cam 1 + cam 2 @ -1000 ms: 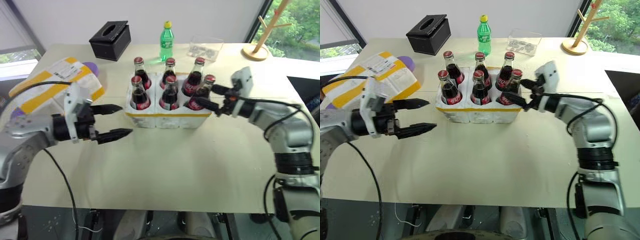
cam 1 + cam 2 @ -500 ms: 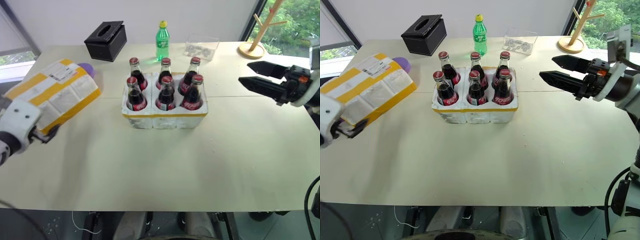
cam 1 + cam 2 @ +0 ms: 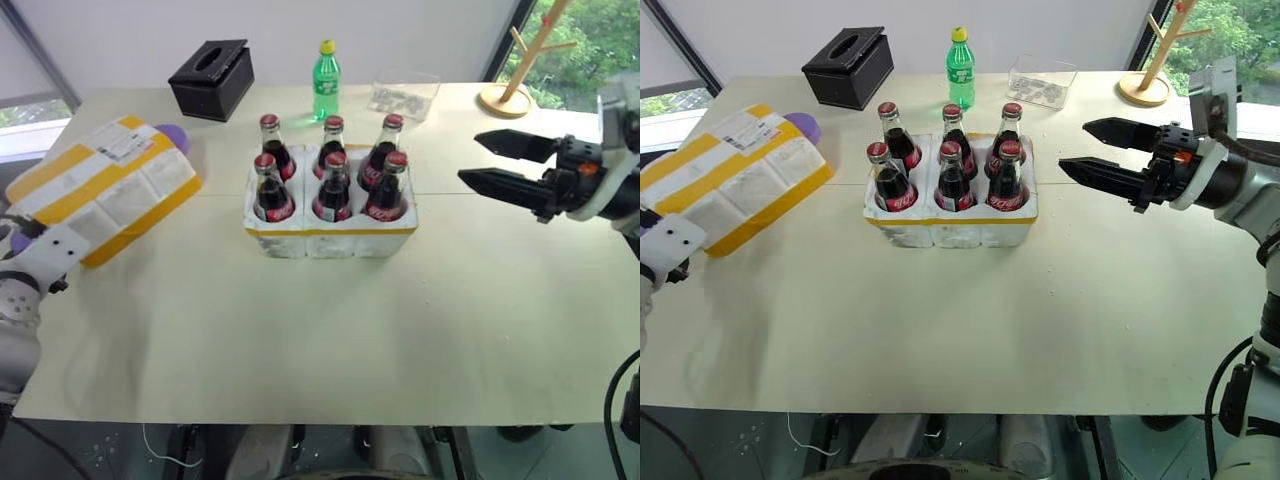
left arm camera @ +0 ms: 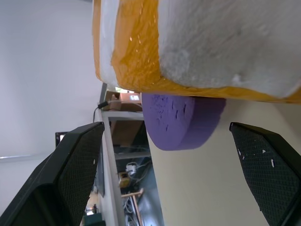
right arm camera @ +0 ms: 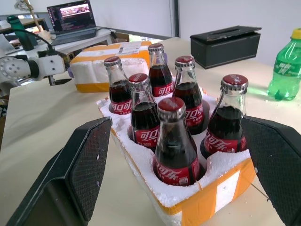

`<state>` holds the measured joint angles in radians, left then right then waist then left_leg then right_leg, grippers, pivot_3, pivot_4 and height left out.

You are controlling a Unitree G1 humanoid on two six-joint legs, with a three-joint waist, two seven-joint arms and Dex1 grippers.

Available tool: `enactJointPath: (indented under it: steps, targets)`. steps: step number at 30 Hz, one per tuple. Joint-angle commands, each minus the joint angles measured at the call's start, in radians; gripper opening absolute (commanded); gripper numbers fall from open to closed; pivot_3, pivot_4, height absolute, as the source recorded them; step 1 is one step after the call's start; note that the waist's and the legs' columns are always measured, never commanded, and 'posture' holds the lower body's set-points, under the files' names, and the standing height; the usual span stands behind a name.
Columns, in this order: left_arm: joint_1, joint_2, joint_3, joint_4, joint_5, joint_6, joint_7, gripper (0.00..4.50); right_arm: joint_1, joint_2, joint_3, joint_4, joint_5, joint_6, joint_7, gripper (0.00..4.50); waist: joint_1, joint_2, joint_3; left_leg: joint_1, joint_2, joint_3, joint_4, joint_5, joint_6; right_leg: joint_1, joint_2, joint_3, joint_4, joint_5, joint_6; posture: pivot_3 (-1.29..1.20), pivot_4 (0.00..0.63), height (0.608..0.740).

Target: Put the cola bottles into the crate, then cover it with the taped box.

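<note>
Six cola bottles (image 3: 331,190) with red caps stand upright in the wells of the crate (image 3: 330,242), a white foam tray with a yellow band, at mid-table. The taped box (image 3: 95,195) lies tilted at the left, its shipping label facing up. My right gripper (image 3: 470,158) hovers open and empty to the right of the crate, pointing at the bottles (image 5: 171,141). My left gripper (image 4: 165,125) is open and empty at the near end of the taped box (image 4: 211,42), apart from it.
A purple foam block lies under the taped box, showing at both ends. At the back stand a black tissue box (image 3: 212,78), a green soda bottle (image 3: 324,80), a clear container (image 3: 405,97) and a wooden stand (image 3: 515,90).
The right gripper has let go of the front right bottle and drawn back to the right; that bottle now stands straight. The left arm has swung left to the taped box.
</note>
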<state>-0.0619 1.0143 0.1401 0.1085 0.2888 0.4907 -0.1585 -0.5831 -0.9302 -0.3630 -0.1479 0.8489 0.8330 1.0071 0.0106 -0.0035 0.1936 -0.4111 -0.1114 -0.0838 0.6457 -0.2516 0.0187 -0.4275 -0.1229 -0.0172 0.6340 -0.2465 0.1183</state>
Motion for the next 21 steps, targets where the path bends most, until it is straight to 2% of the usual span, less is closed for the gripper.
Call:
enactJointPath:
  steps: [1,10,18,21]
  targets:
    - [-0.079,-0.002,-0.019,0.156,0.054,-0.087,0.064,4.5,0.003,-0.016,-0.057,-0.051,0.034,0.0,-0.022,4.43,0.002,0.0,0.0,0.0,0.0,0.0,0.0,0.0,0.0,0.0,0.0,0.0,0.0,0.0,0.0,0.0,0.15,0.739]
    - [-0.293,-0.023,-0.143,0.507,0.119,-0.321,0.113,4.5,0.052,-0.036,-0.105,-0.105,0.076,0.015,-0.045,4.43,0.004,-0.002,-0.001,0.0,0.0,0.0,0.003,0.0,0.0,0.001,0.0,0.0,0.0,0.003,0.001,0.0,0.15,0.739]
    - [-0.369,-0.027,-0.203,0.656,0.152,-0.419,0.141,4.5,0.073,-0.049,-0.118,-0.125,0.101,0.021,-0.066,4.43,0.0,-0.002,-0.001,0.0,0.0,0.002,0.003,0.0,0.0,0.0,0.001,0.002,0.0,0.003,0.001,0.0,0.15,0.739]
    - [-0.37,-0.033,-0.194,0.678,0.142,-0.424,0.139,3.6,0.078,-0.056,-0.123,-0.129,0.104,0.023,-0.066,4.5,0.002,-0.002,-0.001,0.0,0.001,0.002,0.003,0.0,0.0,0.0,0.001,0.002,0.001,0.003,0.001,0.0,0.15,0.739]
